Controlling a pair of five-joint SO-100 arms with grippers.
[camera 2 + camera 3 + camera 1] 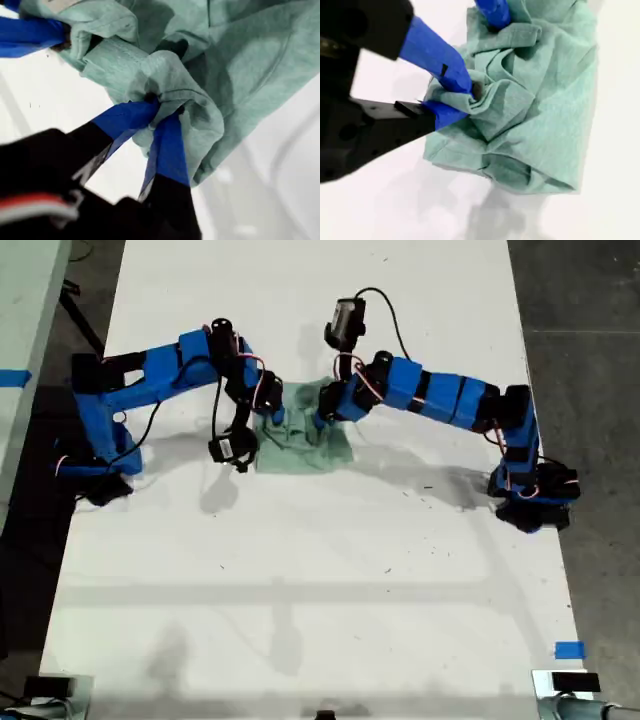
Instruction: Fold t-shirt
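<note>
the small pale mint-green cotton t-shirt [305,435] lies bunched on the white table [320,590], near the middle of the exterior view and a little toward twelve o'clock. my first gripper [159,116] is clenched on a gathered fold of the cloth. my second gripper [457,100] also pinches a crumpled ridge. in the exterior view two blue arms meet over the shirt, one grip at about nine o'clock of the bundle and one at three. which arm is which i cannot tell. the bundle's long axis seems to run between the grips, so drawing them apart along it should spread the cloth.
</note>
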